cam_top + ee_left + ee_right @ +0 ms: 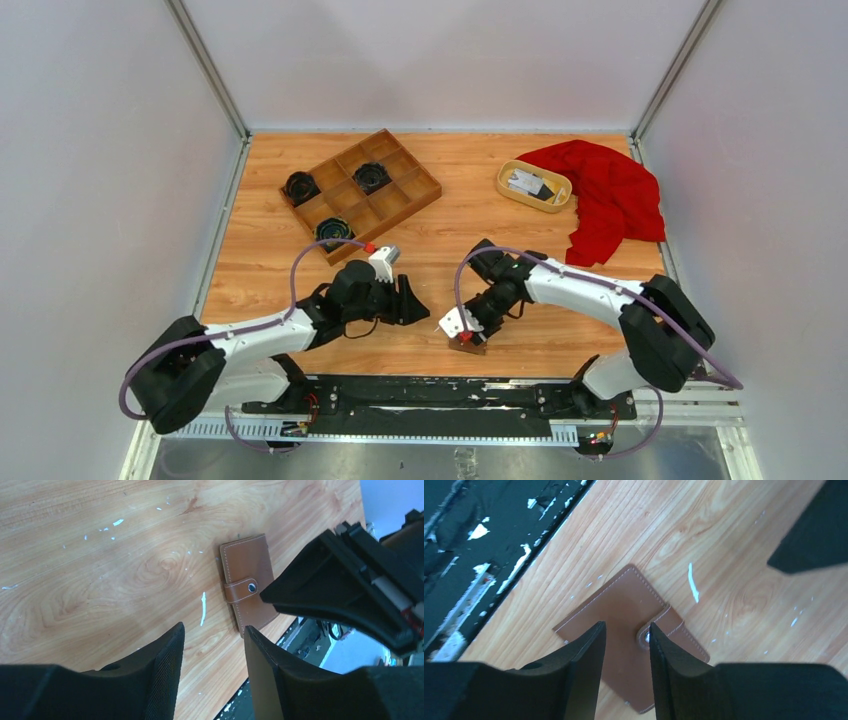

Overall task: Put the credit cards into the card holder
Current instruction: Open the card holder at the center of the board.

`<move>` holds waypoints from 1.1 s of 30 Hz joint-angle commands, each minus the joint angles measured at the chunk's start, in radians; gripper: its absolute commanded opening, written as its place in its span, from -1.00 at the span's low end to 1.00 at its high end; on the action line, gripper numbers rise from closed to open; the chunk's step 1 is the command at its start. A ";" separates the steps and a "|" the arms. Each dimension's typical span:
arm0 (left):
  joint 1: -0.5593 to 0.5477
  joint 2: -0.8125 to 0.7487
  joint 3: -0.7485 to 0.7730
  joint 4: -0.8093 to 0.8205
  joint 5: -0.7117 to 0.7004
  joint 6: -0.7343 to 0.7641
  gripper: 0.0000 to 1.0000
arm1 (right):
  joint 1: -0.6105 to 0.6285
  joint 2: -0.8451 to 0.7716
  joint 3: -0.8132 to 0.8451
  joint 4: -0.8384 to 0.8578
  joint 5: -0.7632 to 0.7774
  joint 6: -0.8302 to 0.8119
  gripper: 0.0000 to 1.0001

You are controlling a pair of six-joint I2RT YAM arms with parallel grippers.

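Card holder point(247, 585): brown leather-like wallet with pale edge stitching, folded shut, its strap fastened by a round metal snap. It lies flat on the wooden table point(100, 580), close to the near edge.
Credit cards point(530, 183): small, thin, whitish and dark, piled in the oval yellow dish point(501, 178) at far right, well apart from the holder.

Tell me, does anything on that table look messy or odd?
The red cloth lies crumpled in the far right corner, beside the yellow dish. White flecks mar the wood near the brown wallet, which sits snapped shut close to the near edge of the table.
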 commanded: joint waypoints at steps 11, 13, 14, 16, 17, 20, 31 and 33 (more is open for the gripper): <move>-0.030 0.146 0.001 0.134 0.004 -0.020 -0.05 | 0.097 0.072 -0.015 0.140 0.202 0.020 -0.26; -0.035 0.167 0.007 0.145 0.018 -0.020 -0.06 | 0.098 0.059 -0.008 0.136 0.208 0.039 -0.27; -0.036 0.176 0.010 0.150 0.022 -0.019 -0.06 | 0.097 0.045 -0.001 0.128 0.210 0.052 -0.28; -0.039 0.186 0.012 0.157 0.028 -0.015 -0.05 | 0.096 0.017 0.007 0.108 0.217 0.056 -0.26; -0.040 0.191 0.012 0.161 0.029 -0.013 -0.05 | 0.096 0.008 0.008 0.102 0.226 0.057 -0.25; -0.043 0.208 0.019 0.167 0.032 -0.010 -0.05 | 0.094 0.002 0.006 0.097 0.248 0.052 -0.22; -0.072 0.282 0.063 0.196 0.052 -0.010 -0.04 | 0.093 0.031 0.002 0.141 0.305 0.057 -0.26; -0.074 0.296 0.067 0.203 0.055 -0.012 -0.04 | 0.094 0.043 -0.002 0.158 0.314 0.060 -0.28</move>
